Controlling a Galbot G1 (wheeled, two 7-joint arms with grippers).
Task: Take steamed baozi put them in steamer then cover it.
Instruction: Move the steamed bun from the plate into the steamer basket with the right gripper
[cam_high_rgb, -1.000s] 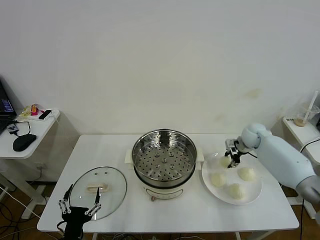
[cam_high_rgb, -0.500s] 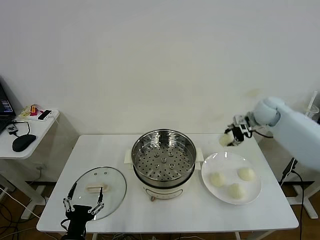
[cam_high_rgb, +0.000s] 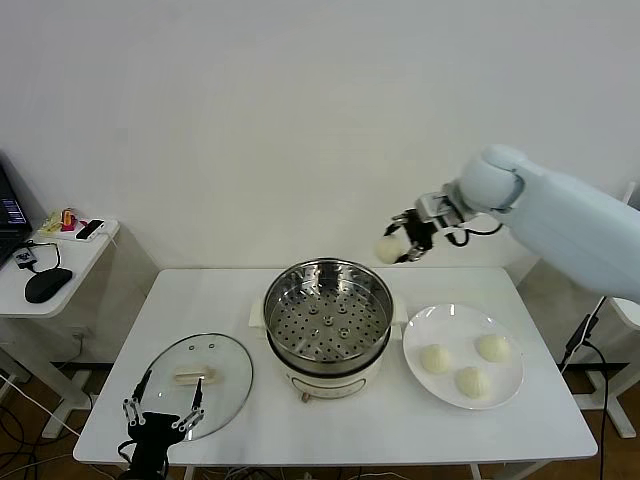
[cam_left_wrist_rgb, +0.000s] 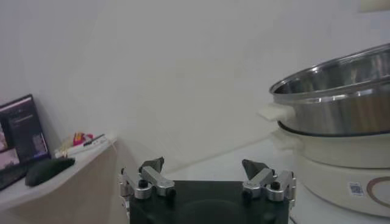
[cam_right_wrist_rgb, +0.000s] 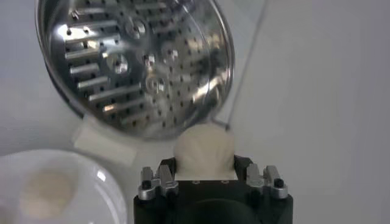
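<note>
My right gripper (cam_high_rgb: 397, 244) is shut on a cream-white baozi (cam_high_rgb: 387, 249) and holds it in the air just past the far right rim of the steamer (cam_high_rgb: 328, 325). In the right wrist view the baozi (cam_right_wrist_rgb: 204, 150) sits between the jaws, with the perforated steel tray (cam_right_wrist_rgb: 131, 61) beyond it. Three more baozi (cam_high_rgb: 435, 359) lie on the white plate (cam_high_rgb: 511, 384) right of the steamer. The glass cover (cam_high_rgb: 196, 384) with its cream handle lies flat at the front left. My left gripper (cam_high_rgb: 160, 404) is open at the table's front edge, beside the cover.
A side table (cam_high_rgb: 45, 270) at the far left holds a black mouse and small items. The steamer's white base (cam_left_wrist_rgb: 341, 164) shows close in the left wrist view. A second small table stands at the far right.
My right gripper lifted one baozi off the plate and carried it up and left toward the steamer. Three baozi stay on the plate. The left arm barely moved.
</note>
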